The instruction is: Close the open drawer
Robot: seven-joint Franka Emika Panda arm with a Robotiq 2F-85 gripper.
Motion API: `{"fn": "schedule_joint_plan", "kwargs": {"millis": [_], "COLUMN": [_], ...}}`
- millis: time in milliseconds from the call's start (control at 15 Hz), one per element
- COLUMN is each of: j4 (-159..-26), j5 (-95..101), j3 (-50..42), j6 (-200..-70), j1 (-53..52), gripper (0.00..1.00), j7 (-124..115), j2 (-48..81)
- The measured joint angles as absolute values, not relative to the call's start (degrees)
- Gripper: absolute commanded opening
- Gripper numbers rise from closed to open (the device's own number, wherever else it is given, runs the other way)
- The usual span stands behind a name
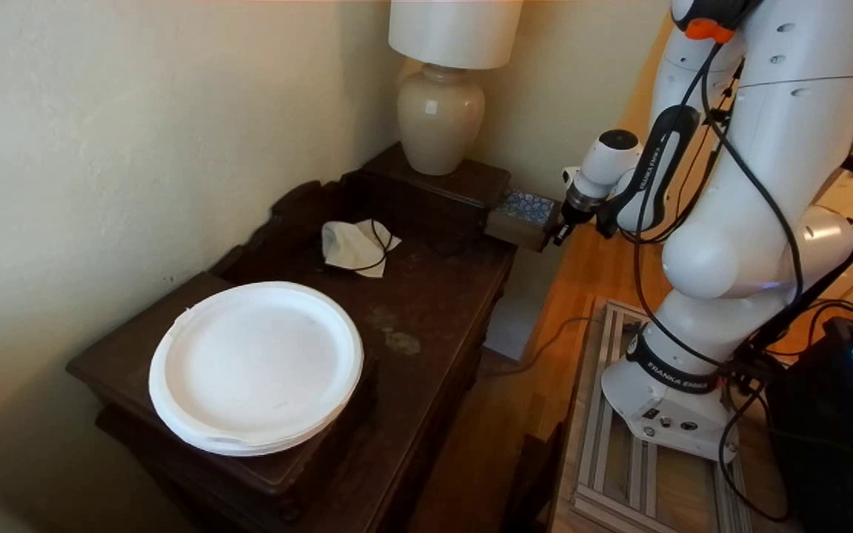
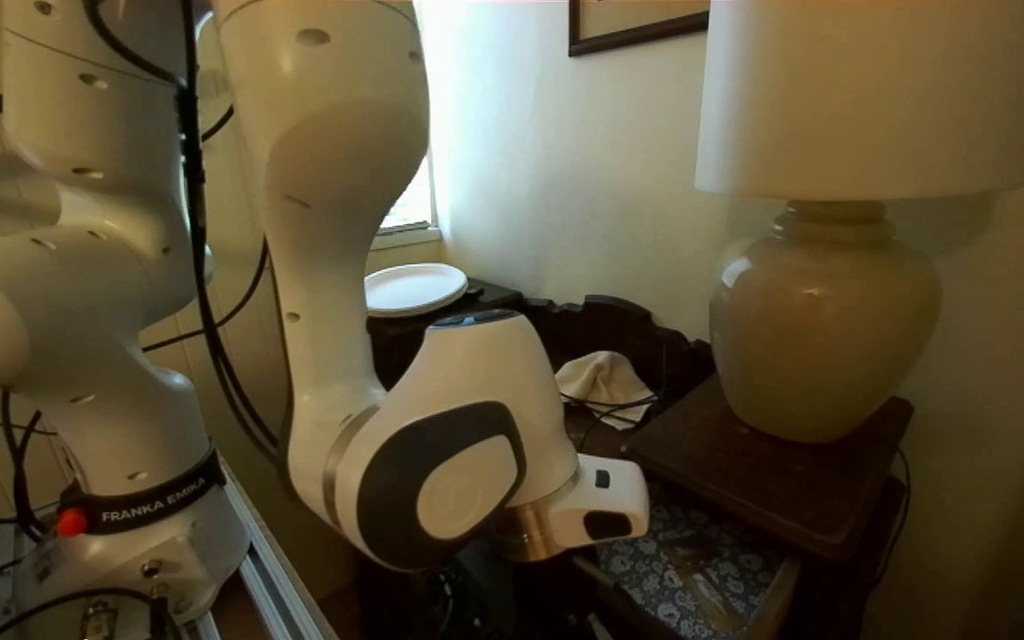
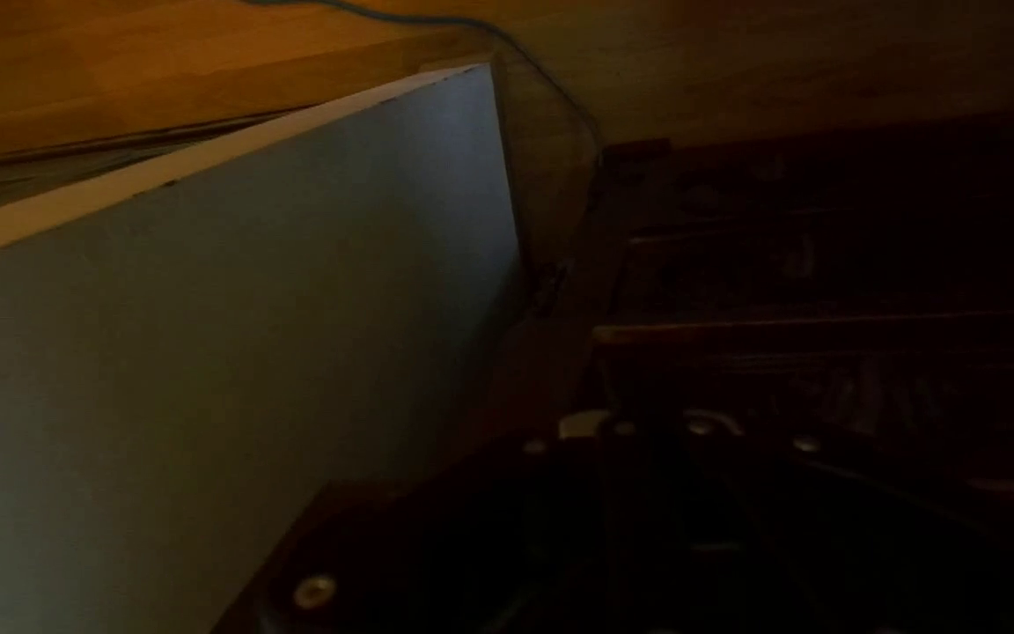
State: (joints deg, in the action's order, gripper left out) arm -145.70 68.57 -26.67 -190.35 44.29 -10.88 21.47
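Observation:
The small dark-brown drawer sticks out open from under the raised end of the dark table. Its side wall [image 1: 513, 229] and blue floral lining show in an exterior view; in an exterior view its pale inner edge [image 2: 779, 594] also shows, with a long brownish item lying inside. My gripper [image 1: 561, 235] points down at the drawer's outer front end, very close to it; whether it touches I cannot tell. In the wrist view the black gripper [image 3: 648, 401] is very dark, its fingers together with nothing seen between them. In an exterior view the fingertips are out of the picture.
A lamp [image 1: 441, 118] stands on the raised table end above the drawer. A white plate [image 1: 256, 366] and a cloth [image 1: 358, 246] with a black cable lie on the table [image 1: 426, 340]. A pale grey panel [image 3: 234, 352] stands on the floor below the drawer.

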Motion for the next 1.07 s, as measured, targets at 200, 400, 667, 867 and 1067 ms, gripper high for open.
{"fn": "schedule_joint_plan", "kwargs": {"millis": [200,400,667,867,1067], "j4": [-144.84,-144.85,-144.03,-142.53,-140.92], "j5": [66.41,57.75,54.98,54.98,54.98], "j3": [-26.02,-23.47,-19.91,-17.07,-15.28], "j6": [-191.66,-191.98,-195.16,-197.75,-200.25], "j1": [45.25,47.2,50.23,52.41,53.51], "gripper": [0.04,0.03,0.03,0.03,0.03], "j7": [-9.74,-3.17,-0.94,-1.13,-1.57], "j2": [23.4,24.08,24.58,24.66,24.71]}}
